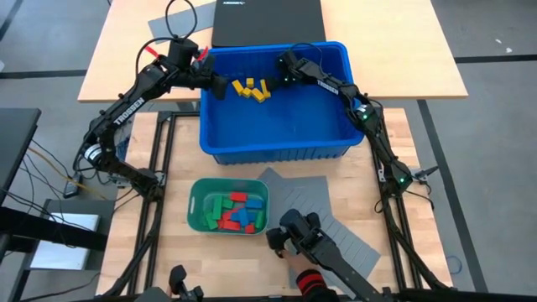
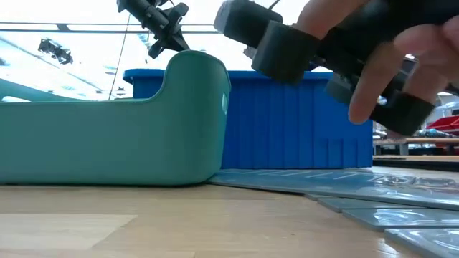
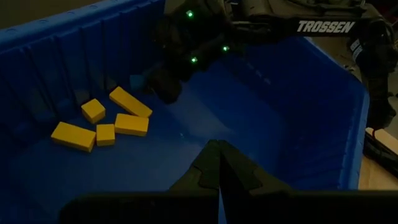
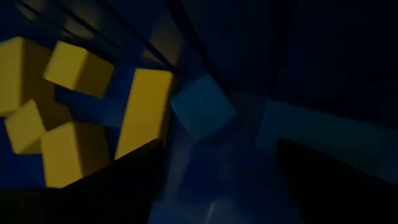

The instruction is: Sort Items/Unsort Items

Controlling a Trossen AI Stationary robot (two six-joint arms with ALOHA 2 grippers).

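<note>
Inside the ribbed blue plastic bin [image 1: 336, 138], I am holding my right pincer [image 1: 288, 75] spread beside rectangular yellow blocks [image 1: 249, 89]; my left pincer [image 1: 220, 86] is pressed together, empty.

Five yellow blocks [image 3: 102, 121] lie in one blue bin [image 1: 336, 144]; two arms reach in.

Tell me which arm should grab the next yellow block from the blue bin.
The right, probably. Its hand hangs open inside the blue bin, right beside the yellow blocks, which fill its wrist view. The left hand is farther from the pile, and shut.
</note>
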